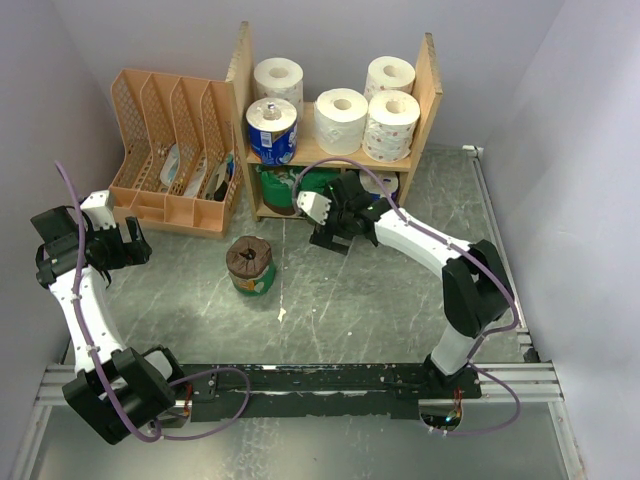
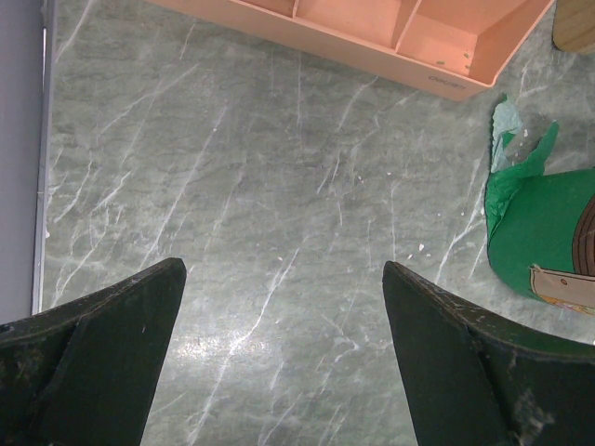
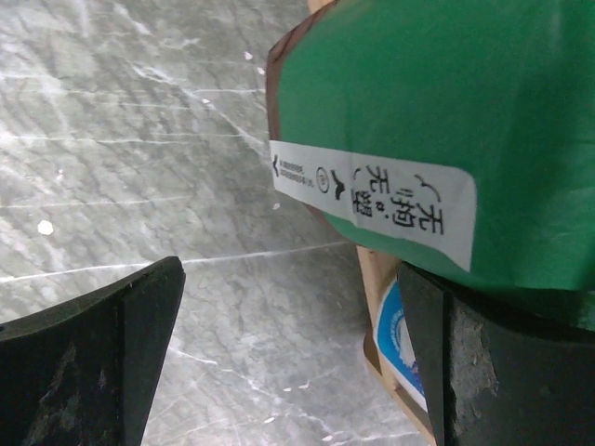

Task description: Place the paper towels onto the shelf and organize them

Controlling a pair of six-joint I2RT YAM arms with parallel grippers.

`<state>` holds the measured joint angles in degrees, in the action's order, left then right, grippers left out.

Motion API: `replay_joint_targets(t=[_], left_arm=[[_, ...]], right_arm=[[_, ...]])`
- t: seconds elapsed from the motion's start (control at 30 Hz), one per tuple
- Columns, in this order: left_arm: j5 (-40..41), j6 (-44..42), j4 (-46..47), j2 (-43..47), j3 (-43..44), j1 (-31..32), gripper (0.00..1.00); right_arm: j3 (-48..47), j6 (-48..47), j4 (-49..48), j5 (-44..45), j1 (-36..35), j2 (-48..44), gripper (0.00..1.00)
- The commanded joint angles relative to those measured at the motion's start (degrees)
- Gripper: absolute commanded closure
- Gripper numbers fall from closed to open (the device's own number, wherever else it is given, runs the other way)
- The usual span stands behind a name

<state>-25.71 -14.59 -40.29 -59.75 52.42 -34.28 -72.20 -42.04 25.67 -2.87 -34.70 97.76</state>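
Observation:
The wooden shelf (image 1: 431, 85) stands at the back centre. Its upper tier holds several white paper towel rolls (image 1: 341, 120) and a blue-wrapped one (image 1: 271, 132). A green-wrapped roll (image 1: 288, 190) lies in the lower tier; in the right wrist view it (image 3: 437, 111) shows a white label. My right gripper (image 1: 324, 216) is open just in front of that tier; the roll sits ahead of its right finger (image 3: 483, 372), not between the fingers. A green roll with a brown top (image 1: 250, 266) stands on the table, also in the left wrist view (image 2: 539, 232). My left gripper (image 1: 130, 246) is open and empty over bare table.
A peach slotted file organizer (image 1: 170, 150) stands left of the shelf; its front edge shows in the left wrist view (image 2: 372, 37). A blue-and-white roll (image 1: 385, 185) sits at the lower tier's right. Grey walls close in on both sides.

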Motion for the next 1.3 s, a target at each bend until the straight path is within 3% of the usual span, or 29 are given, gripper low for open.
replay_joint_targets(t=[0.0, 0.17, 0.43, 0.63, 0.87, 1.07, 1.27], left_arm=[[-0.08, -0.18, 0.33, -0.13, -0.46, -0.26, 0.00], [-0.30, -0.26, 0.37, -0.03, -0.47, -0.18, 0.00], [-0.45, -0.27, 0.31, 0.12, -0.46, -0.25, 0.00], [-0.41, -0.37, 0.30, 0.00, -0.44, -0.25, 0.00], [0.08, -0.36, 0.01, -0.28, -0.31, -0.19, 0.00], [0.48, 0.00, 0.71, 0.55, -0.80, -0.19, 0.00], [0.33, -0.04, 0.66, 0.28, -0.80, -0.22, 0.00]], right_arm=[[0.16, -0.83, -4.66, 3.46, 0.45, -0.27, 0.00], [1.06, -0.94, -0.32, 2.55, 0.56, -3.75, 0.00], [-1.54, -1.26, 15.10, -5.46, 0.30, -9.19, 0.00], [-3.86, -0.35, 20.68, -11.14, -2.83, -8.27, 0.00], [-3.41, 0.36, 15.90, -7.84, -11.90, -4.99, 0.00], [-0.58, 1.71, 2.42, 0.02, -11.74, -1.68, 0.00], [0.92, 2.53, -3.76, 0.93, -9.44, -0.39, 0.00]])
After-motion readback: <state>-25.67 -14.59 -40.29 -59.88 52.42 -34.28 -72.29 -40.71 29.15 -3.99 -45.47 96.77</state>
